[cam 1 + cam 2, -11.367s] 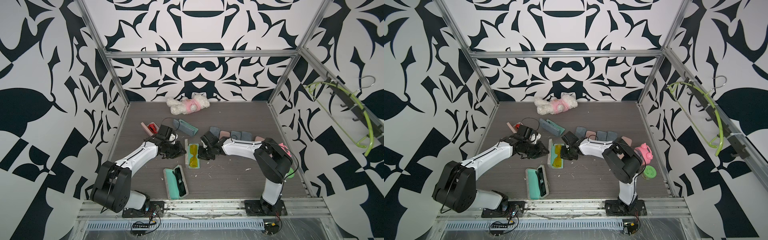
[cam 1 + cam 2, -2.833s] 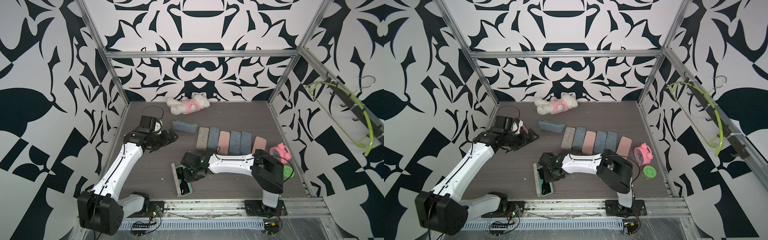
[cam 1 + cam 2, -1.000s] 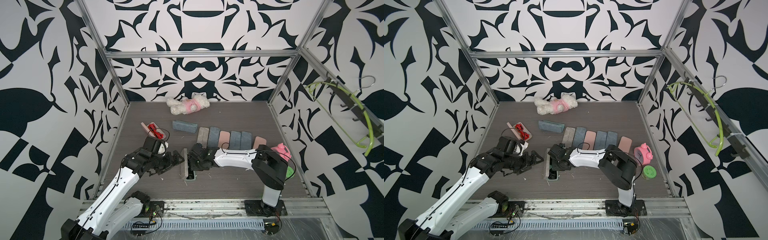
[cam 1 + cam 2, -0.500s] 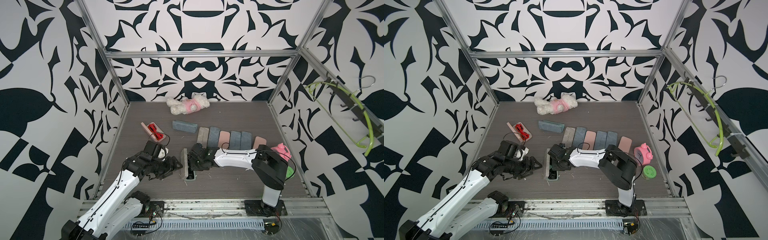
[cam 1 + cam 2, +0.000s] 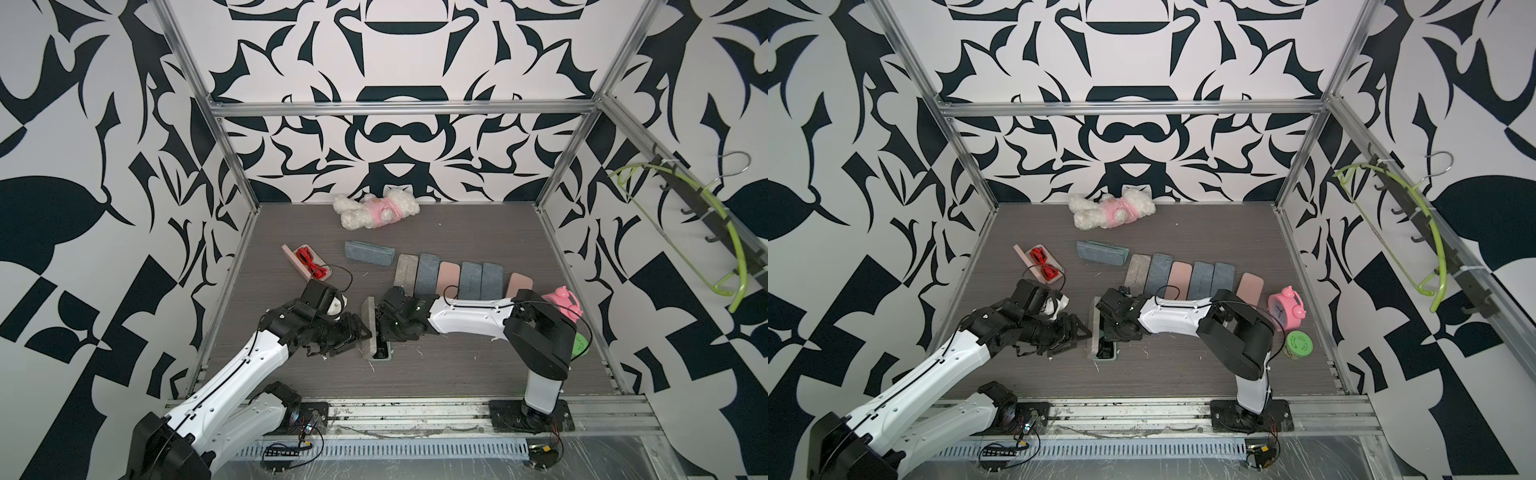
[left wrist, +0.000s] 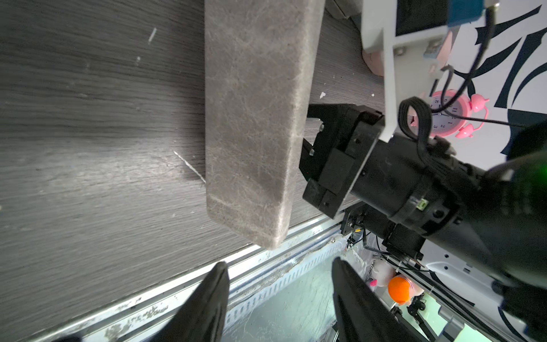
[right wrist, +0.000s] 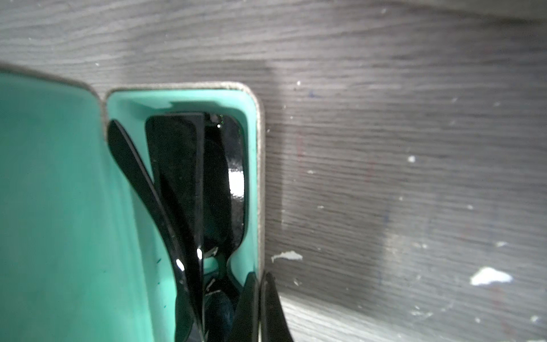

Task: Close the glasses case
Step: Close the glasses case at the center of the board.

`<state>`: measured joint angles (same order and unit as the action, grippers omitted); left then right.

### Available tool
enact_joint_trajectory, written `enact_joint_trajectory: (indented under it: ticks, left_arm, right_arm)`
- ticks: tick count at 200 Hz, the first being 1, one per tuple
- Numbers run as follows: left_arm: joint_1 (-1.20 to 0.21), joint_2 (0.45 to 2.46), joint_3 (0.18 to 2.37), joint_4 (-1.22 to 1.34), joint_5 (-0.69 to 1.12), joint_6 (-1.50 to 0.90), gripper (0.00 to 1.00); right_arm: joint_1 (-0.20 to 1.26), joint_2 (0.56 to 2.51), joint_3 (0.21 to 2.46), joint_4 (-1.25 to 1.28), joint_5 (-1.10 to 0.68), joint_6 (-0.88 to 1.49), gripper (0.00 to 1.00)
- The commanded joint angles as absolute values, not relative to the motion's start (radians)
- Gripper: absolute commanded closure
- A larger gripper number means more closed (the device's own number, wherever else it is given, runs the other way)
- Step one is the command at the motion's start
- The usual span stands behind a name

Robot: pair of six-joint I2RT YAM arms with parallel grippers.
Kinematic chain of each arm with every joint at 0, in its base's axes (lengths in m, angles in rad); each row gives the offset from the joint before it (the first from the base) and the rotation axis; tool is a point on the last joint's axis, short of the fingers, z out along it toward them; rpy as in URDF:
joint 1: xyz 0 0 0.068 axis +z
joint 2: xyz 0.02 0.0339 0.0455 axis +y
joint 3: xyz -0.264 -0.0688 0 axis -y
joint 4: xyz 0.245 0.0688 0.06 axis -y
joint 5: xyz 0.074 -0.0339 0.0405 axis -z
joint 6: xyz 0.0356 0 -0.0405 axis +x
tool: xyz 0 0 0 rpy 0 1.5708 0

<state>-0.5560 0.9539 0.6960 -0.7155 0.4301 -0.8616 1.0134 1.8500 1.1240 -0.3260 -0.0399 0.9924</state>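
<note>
Nearest us, at about seven o'clock on the tabletop (image 5: 457, 374), sits one glasses case (image 5: 368, 328). It is open, with its grey lid (image 6: 254, 118) upright and one pair of black glasses (image 7: 183, 183) in its teal tray. Two hands flank it. The left hand (image 6: 279, 275) is at its nine o'clock, fingers spread with nothing between them, near the lid's outer face. The right hand (image 7: 260, 285) is at its three o'clock, fingertips pinched on the tray's wall.

Toward four o'clock we count one pink alarm clock (image 5: 563, 300) and one green tub (image 5: 581, 347), partly behind the right arm in a top view. Farther off, six closed cases (image 5: 450, 278) lie side by side, with a seventh case (image 5: 368, 253) crosswise at twelve. One open pink case (image 5: 291, 255) holding red glasses (image 5: 309, 266) lies at ten. Farthest back is one plush toy (image 5: 376, 212).

In both top views the right hand hides most of the tray.
</note>
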Motion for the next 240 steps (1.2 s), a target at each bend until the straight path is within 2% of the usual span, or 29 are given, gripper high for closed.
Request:
enact_joint_trajectory:
  ticks: [1,153,240]
  left_arm:
    - [-0.561,0.966,0.672,-0.689,0.416,-0.856,0.42]
    - [-0.576,1.082,0.669,-0.605,0.402,-0.834,0.52]
    - [-0.583,1.119,0.681,-0.576,0.397,-0.831,0.61]
  right_arm:
    - [1.008,1.820,1.112,-0.296,-0.040,0.994,0.99]
    - [1.008,1.827,1.102,-0.276,-0.057,0.991,1.00]
    - [1.008,1.831,1.097,-0.262,-0.064,0.991,1.00]
